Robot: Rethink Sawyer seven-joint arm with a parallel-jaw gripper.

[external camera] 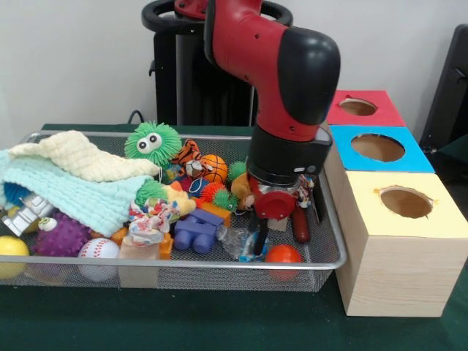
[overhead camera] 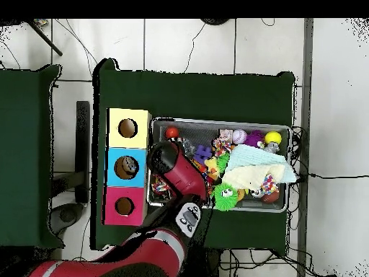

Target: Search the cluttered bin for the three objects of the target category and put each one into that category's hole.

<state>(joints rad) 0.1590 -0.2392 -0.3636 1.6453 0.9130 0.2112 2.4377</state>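
The cluttered bin (external camera: pixel 219 264) is a wire mesh basket full of toys, balls and cloths; it also shows in the overhead view (overhead camera: pixel 216 120). My gripper (external camera: pixel 259 241) reaches down into its right end, by the boxes, above a clear plastic piece with blue (external camera: pixel 243 246). A red-orange ball (external camera: pixel 283 254) and a dark red stick (external camera: pixel 300 225) lie just beside it. In the overhead view the arm (overhead camera: pixel 173 169) hides the gripper. Three boxes with round holes stand beside the bin: yellow (external camera: pixel 406 205), blue (external camera: pixel 378 148) and red (external camera: pixel 363 107).
In the bin lie a green fuzzy toy with eyes (external camera: pixel 152 142), a small basketball (external camera: pixel 213 167), a purple block toy (external camera: pixel 196 230), a baseball (external camera: pixel 98 249), a purple spiky ball (external camera: pixel 62 235), a yellow ball (external camera: pixel 12 248), and cream (external camera: pixel 84 157) and mint (external camera: pixel 73 191) cloths.
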